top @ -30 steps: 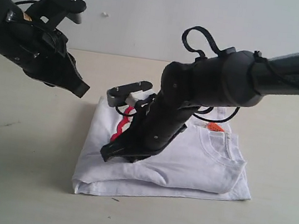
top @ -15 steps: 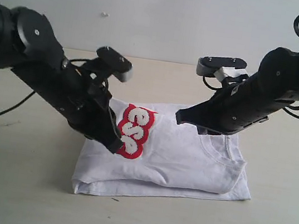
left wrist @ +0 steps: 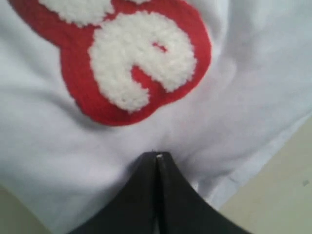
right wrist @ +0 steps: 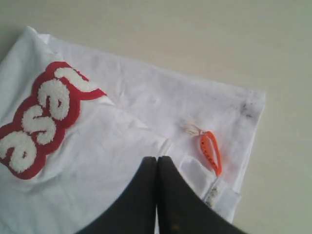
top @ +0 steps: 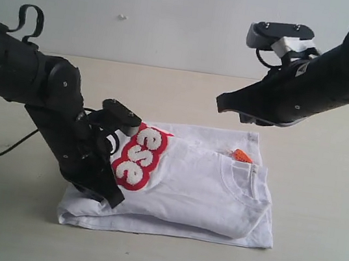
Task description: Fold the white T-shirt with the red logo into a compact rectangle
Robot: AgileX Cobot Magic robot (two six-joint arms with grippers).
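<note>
Item: T-shirt, white, lying on the table as a layered, roughly rectangular stack; the near edge is uneven. Logo faces up, just beyond the left gripper tips. Left jaws: clenched, tips meeting and pressed onto cloth near the stack's edge; no fold of cloth shows between them. Right gripper: jaws clenched on nothing, raised clear of the shirt, with the orange tag and collar below and just beyond its tips. Step, as judged: flattening and squaring the stack. Handling note: press lightly and stroke outward from the logo so layers do not skew; pinning the collar side would likely help.
</note>
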